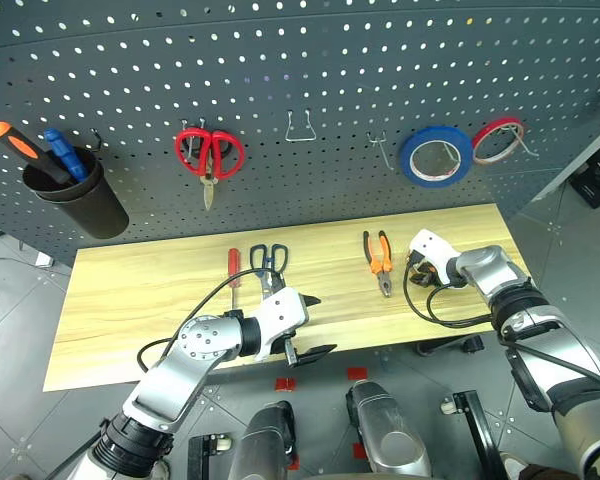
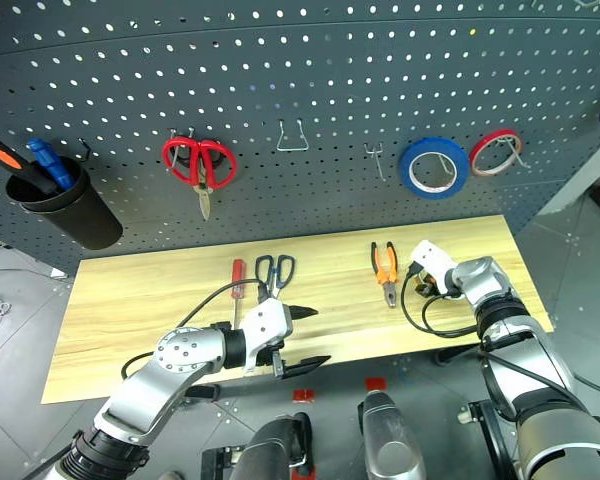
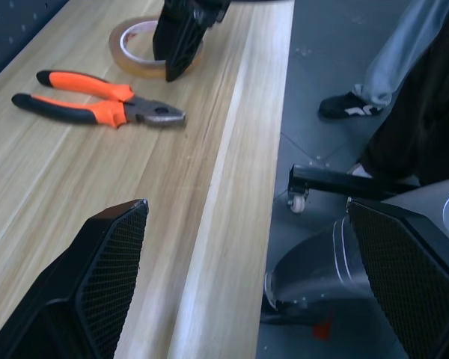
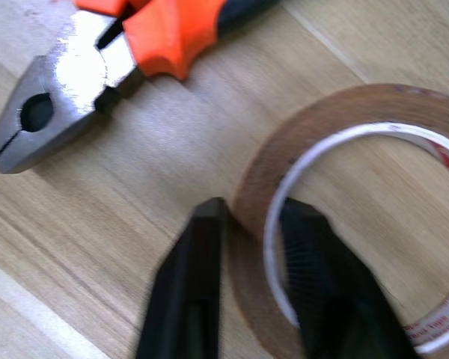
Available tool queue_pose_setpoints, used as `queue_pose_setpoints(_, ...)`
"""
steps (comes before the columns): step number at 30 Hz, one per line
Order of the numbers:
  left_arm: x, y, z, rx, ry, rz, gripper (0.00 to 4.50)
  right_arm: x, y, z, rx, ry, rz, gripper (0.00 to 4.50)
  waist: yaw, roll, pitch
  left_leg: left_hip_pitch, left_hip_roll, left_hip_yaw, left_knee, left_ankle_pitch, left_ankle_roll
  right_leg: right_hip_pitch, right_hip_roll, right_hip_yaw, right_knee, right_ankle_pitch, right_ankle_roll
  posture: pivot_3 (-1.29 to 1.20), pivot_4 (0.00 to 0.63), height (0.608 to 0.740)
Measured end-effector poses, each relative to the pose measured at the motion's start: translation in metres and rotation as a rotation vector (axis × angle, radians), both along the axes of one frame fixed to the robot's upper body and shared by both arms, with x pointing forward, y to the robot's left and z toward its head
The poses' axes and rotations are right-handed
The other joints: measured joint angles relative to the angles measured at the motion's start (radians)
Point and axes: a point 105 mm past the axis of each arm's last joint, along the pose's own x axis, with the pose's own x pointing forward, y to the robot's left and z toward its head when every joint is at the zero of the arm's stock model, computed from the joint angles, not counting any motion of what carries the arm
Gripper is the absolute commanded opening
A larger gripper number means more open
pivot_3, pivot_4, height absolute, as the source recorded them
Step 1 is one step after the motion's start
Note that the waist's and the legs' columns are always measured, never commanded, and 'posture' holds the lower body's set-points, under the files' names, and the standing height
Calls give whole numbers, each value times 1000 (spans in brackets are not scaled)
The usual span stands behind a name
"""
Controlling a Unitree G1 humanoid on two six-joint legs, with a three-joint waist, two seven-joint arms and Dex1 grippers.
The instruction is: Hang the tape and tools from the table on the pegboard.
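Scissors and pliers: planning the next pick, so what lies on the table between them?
Nothing: bare wood between the scissors and pliers in the left eye view.

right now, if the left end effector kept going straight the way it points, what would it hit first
Probably the orange-handled pliers lying on the table. The open left end effector aims along the table's front edge, with the tape and right end effector beyond; depth is unclear.

Left gripper spread wide; right gripper seemingly pinched shut, angled downward.
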Motion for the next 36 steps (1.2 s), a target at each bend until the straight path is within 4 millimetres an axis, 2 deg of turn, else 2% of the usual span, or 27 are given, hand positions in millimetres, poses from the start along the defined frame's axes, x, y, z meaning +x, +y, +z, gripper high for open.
queue_pose_setpoints(2,0,0,1,-3,-2,2,4500,-1,-1,0,4,-6,-4,427,0,0,0,-1,0,0,4,0,0,0,0,0,1,1,1,-344,263,740)
queue_pose_setpoints(5,4,2,4,-12,-14,17,4500,-8,-17,3,-8,-75,-16,427,9,2,-1,-5,-1,-1,6,0,0,-3,0,-1,1,2,2,-360,257,740)
queue_pose_setpoints(8,10,7,9,-34,-32,58,4500,-13,-30,22,-11,-192,-38,427,11,2,-1,-7,-1,-1,6,0,0,-4,-1,0,1,2,3,-381,254,740)
queue_pose_setpoints(11,16,11,17,-93,-42,98,4500,-31,-32,43,-30,-360,-49,427,11,3,-2,-8,0,-1,5,0,0,-5,0,-1,0,2,3,-400,256,740)
queue_pose_setpoints(13,20,16,24,-143,-50,131,4500,-54,-21,52,-44,-492,-60,427,11,3,-2,-9,1,-1,4,0,0,-7,1,-1,1,2,3,-403,256,740)
queue_pose_setpoints(15,21,22,31,-182,-55,151,4500,-73,-2,53,-45,-588,-43,427,1,3,-2,-9,1,1,4,0,0,-9,1,1,2,2,3,-401,258,740)
queue_pose_setpoints(17,19,25,38,-215,-63,158,4500,-86,21,63,-37,-701,9,427,-7,3,-2,-7,1,4,5,0,0,-9,1,5,5,3,4,-391,259,740)
queue_pose_setpoints(20,18,31,46,-255,-71,171,4500,-91,63,99,34,-926,77,427,-17,3,-2,-5,1,5,5,2,0,-9,1,8,7,7,6,-384,257,740)
queue_pose_setpoints(22,17,33,53,-279,-82,172,4500,-85,89,132,89,-1081,125,427,-25,3,-2,-4,0,5,5,6,1,-9,1,8,6,10,8,-370,253,740)
queue_pose_setpoints(23,17,33,55,-286,-84,168,4500,-82,96,148,100,-1149,142,427,-26,3,-3,-4,-1,5,5,6,1,-9,1,8,6,10,8,-367,252,740)
queue_pose_setpoints(25,18,36,56,-277,-85,175,4500,-74,102,164,102,-1215,163,427,-22,1,-4,-5,-1,5,5,6,1,-9,1,7,6,10,8,-359,250,740)
queue_pose_setpoints(27,19,39,57,-274,-92,187,4500,-63,106,164,105,-1222,167,427,-18,0,-5,-6,-1,5,5,6,1,-10,1,8,4,10,7,-347,246,740)
queue_pose_setpoints(31,18,39,58,-269,-96,184,4500,-33,111,150,121,-1158,172,427,-23,-1,-5,-7,-1,12,5,6,1,-13,1,15,5,11,7,-347,246,740)
queue_pose_setpoints(34,18,38,59,-269,-102,184,4500,-20,117,149,147,-1141,188,427,-29,-1,-5,-6,-1,14,5,6,2,-15,1,18,7,11,7,-331,243,740)
queue_pose_setpoints(36,17,37,61,-270,-108,184,4500,-10,119,143,155,-1095,195,1155,-30,-1,-5,-6,-1,16,5,6,2,-15,2,19,8,11,7,-331,242,740)
